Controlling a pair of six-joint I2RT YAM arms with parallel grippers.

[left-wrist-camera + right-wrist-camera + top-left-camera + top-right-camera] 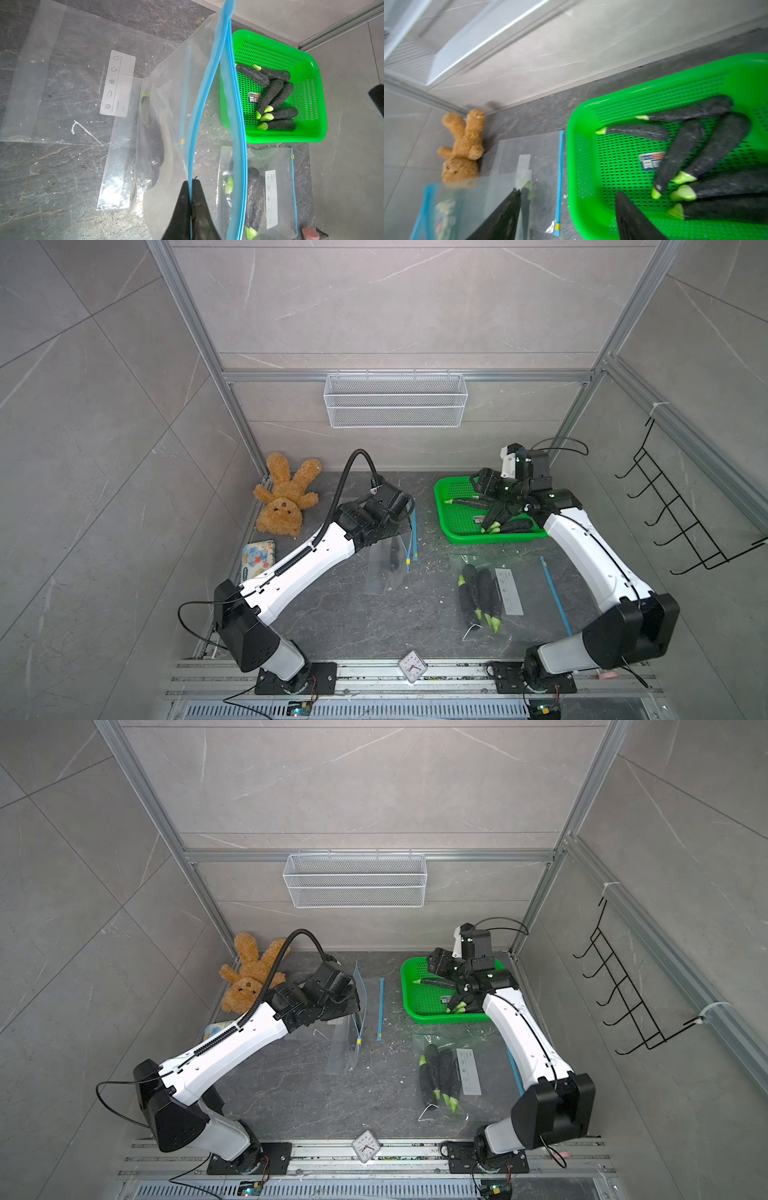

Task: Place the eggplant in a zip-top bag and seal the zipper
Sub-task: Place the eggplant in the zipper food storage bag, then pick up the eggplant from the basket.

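Blue zipper edge [207, 93] of the clear zip-top bag [176, 72] sits pinched in the clenched left pincer [191, 182]; the right pincer [566, 191] gapes, empty, over the green basket [591, 104].

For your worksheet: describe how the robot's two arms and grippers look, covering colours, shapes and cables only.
The left arm and right arm have smooth white tapered links joined by boxy black housings. A ribbed black conduit runs along the left arm; thin black cables trail from both. The left gripper and right gripper have black pointed fingers.
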